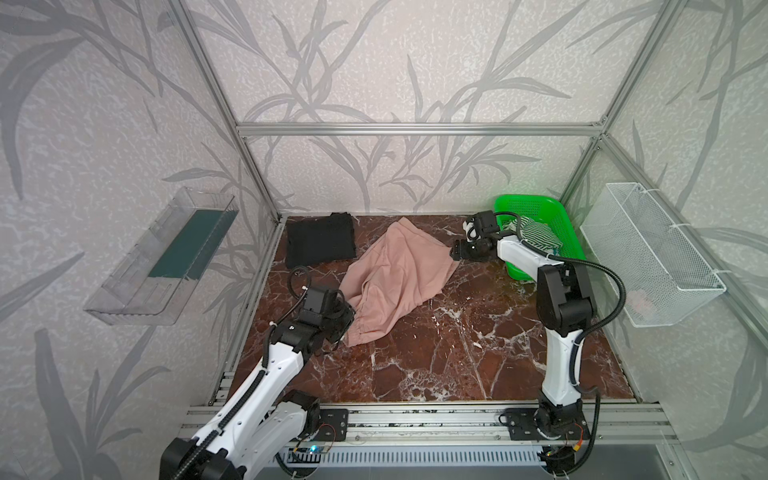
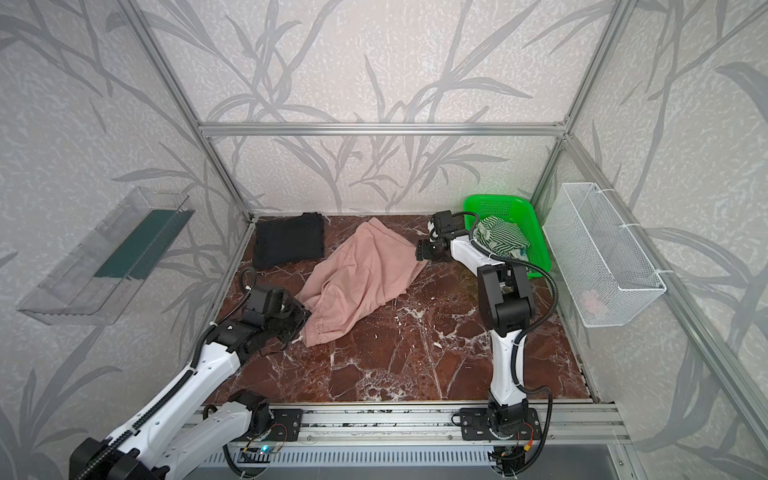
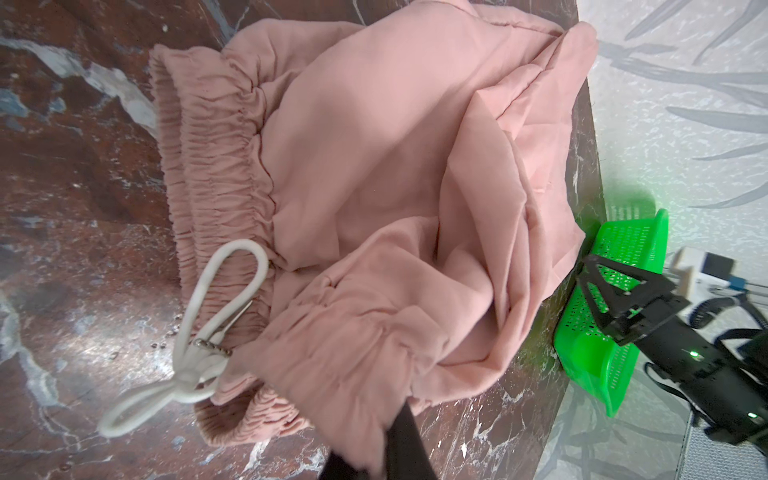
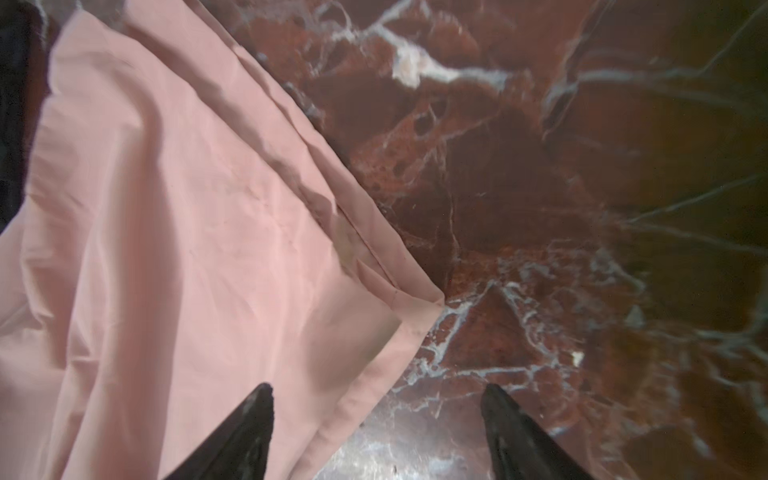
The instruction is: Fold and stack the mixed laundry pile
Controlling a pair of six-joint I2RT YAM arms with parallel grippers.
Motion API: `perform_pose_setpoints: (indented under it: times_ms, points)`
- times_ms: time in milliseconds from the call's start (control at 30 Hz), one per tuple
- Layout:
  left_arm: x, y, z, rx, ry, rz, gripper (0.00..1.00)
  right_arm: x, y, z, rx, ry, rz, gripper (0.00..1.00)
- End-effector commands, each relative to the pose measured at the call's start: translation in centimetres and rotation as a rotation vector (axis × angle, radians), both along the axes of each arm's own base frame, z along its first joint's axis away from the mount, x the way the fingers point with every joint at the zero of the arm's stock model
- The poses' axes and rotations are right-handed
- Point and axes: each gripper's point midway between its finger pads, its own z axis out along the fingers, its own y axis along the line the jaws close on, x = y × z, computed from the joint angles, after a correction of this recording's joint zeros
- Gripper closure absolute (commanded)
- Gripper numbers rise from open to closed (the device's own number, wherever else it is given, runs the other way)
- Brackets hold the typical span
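The black T-shirt lies folded at eleven o'clock; the dusty-pink shorts sprawl unfolded at the centre of the worktop and the striped cloth sits in the green basket at two o'clock, so most of the job looks undone. The left pincer pinches the shorts' waistband end, and the right pincer gapes wide beside their hem. The worktop is red marble and the walls are leaf-papered.

The pink shorts lie crumpled on the counter, their white drawstring loose. Dark fingers pinch the cloth.
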Motion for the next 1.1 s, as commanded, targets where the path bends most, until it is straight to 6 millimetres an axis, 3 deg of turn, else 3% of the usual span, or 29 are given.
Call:
perform_pose_setpoints:
  times_ms: [0,167,267,333,433,567,633,733,900,1067]
  points:
    - [0.6,0.5,1.7,-0.001,-0.046,0.009,0.91,0.4,1.4,-0.3,0.080,0.012,-0.010,0.22]
    - [0.5,1.1,1.2,-0.005,-0.039,0.026,0.91,0.5,2.0,-2.3,0.116,0.052,-0.021,0.22]
    - [0.5,1.3,0.8,-0.011,-0.031,0.027,0.92,0.5,2.2,-3.4,0.127,0.083,-0.031,0.27]
    - [0.5,1.4,0.6,-0.010,-0.025,0.026,0.92,0.3,2.3,-4.0,0.132,0.101,-0.034,0.38]
    - [0.5,1.7,0.5,-0.006,-0.023,0.026,0.92,-0.5,1.7,-4.4,0.101,0.136,-0.038,0.62]
    - [0.3,1.8,0.6,-0.009,-0.013,0.006,0.92,-2.3,-0.1,-4.0,0.025,0.151,-0.051,0.91]
    - [-0.1,1.8,0.6,-0.005,0.006,-0.021,0.92,-4.0,-1.4,-3.5,-0.028,0.165,-0.059,0.99]
    - [-1.1,1.9,0.8,0.017,0.040,-0.055,0.92,-7.8,-3.4,-2.9,-0.095,0.196,-0.071,1.00]
    - [-2.9,2.6,0.1,0.071,0.114,-0.088,0.92,-16.5,-6.8,-2.7,-0.168,0.262,-0.116,1.00]
    - [-2.2,2.8,-1.2,0.075,0.138,-0.092,0.92,-24.9,-10.1,-1.8,-0.218,0.297,-0.199,1.00]
